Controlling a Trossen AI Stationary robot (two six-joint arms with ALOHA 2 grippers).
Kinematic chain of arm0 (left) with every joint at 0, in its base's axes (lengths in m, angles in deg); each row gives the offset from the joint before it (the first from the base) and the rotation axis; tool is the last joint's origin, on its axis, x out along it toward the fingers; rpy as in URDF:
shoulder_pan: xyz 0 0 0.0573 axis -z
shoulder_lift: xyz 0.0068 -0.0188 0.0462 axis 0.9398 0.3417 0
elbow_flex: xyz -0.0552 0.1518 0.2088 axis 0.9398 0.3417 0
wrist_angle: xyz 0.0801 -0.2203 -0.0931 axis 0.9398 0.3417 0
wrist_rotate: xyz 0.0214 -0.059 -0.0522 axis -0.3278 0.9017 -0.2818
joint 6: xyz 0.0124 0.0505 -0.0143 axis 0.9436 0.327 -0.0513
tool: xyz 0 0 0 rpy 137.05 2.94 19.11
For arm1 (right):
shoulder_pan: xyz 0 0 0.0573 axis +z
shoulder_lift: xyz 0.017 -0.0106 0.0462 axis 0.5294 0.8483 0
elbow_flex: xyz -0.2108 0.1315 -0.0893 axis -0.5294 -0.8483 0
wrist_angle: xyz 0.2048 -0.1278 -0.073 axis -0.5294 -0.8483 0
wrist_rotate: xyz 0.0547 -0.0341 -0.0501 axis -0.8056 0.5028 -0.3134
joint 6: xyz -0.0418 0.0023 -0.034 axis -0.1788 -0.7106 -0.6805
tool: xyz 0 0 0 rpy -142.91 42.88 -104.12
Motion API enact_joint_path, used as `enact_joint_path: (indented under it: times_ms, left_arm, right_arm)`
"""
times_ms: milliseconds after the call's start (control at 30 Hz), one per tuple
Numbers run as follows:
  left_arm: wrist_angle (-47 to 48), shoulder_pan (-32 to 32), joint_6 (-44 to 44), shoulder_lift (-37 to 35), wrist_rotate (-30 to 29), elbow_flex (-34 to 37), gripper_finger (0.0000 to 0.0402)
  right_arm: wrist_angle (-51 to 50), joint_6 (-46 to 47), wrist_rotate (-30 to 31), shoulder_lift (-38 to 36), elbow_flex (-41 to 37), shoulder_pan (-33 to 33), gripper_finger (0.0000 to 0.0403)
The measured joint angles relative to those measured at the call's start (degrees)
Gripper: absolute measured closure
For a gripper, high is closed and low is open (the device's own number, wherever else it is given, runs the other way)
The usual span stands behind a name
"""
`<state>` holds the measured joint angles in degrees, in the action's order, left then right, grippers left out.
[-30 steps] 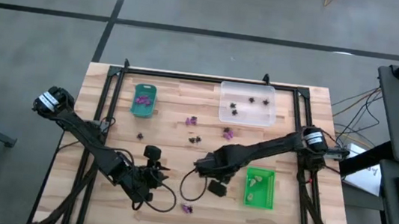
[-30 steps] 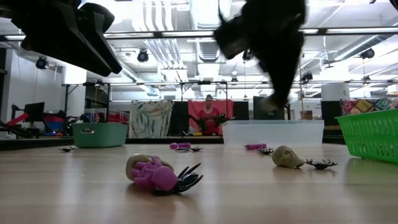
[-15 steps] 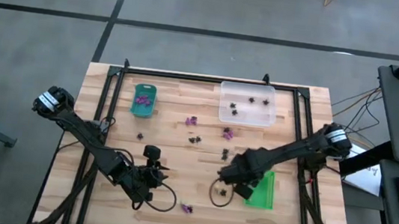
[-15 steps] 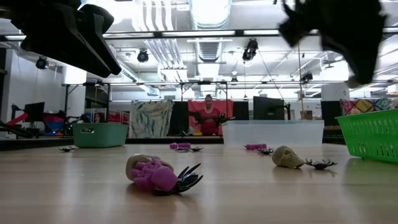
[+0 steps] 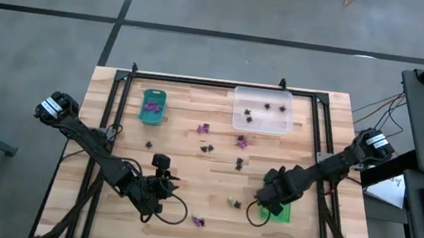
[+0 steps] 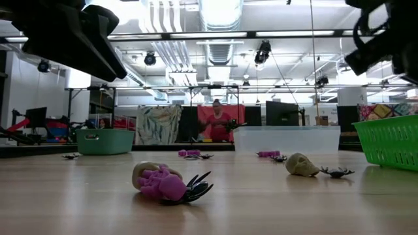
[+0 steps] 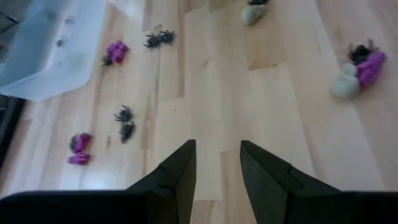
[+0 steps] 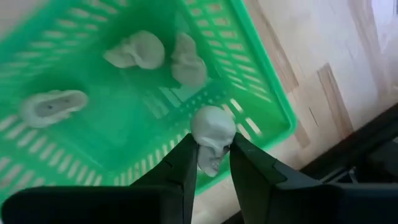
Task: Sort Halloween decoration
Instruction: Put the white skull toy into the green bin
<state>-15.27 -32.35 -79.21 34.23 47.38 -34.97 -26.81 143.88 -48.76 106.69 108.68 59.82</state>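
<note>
The Halloween decoration lies scattered as tiny purple point(image 5: 204, 128), black point(image 5: 239, 164) and pale cream point(image 5: 231, 203) trinkets on the wooden table. My right gripper point(image 8: 211, 144) hangs over the bright green tray point(image 8: 112, 99) and is shut on a pale cream skull point(image 8: 212, 130). Three cream skulls lie on the tray's floor. My left gripper point(image 7: 217, 162) hovers open over bare wood near the table's front left point(image 5: 161, 179), with nothing between its fingers. My right gripper pinches the pale skull by its two sides point(image 8: 198, 134) between its two fingertips. The fingers come from above and point down. The skull is lifted clear, above the green tray's rim point(image 8: 249, 134).
A teal tray point(image 5: 153, 104) with purple trinkets stands at the far left. A clear tray point(image 5: 262, 110) with black ones stands at the far right. In the low view a cream, purple and black cluster point(image 6: 166, 183) lies near the front. A loose skull point(image 6: 302, 164) lies beside the green tray point(image 6: 390, 138).
My right gripper has travelled from the table's middle toward its right edge, sinking a little and rolling its wrist. It now stands over the green tray. A loose cream skull on the wood that the arm covered before now shows.
</note>
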Motion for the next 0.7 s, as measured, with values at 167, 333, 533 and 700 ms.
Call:
enact_joint_path:
  times_ms: [167,333,533,700]
  left_arm:
    - [0.0,0.0,0.0,0.0,-0.5,0.0,0.0293]
    - [0.0,0.0,0.0,0.0,-0.5,0.0,0.0293]
    - [0.0,0.0,-0.4,0.0,-0.5,0.0,0.0293]
    - [0.0,0.0,-0.4,0.0,-0.5,0.0,0.0293]
  right_arm:
    - [1.9,0.1,0.2,-0.2,-1.1,0.3,0.0317]
    - [2.3,-0.1,1.5,-0.2,-0.5,0.3,0.0317]
    - [3.1,0.4,1.6,-0.2,0.6,0.3,0.0316]
    - [3.2,1.0,1.6,-0.2,1.0,0.3,0.0316]
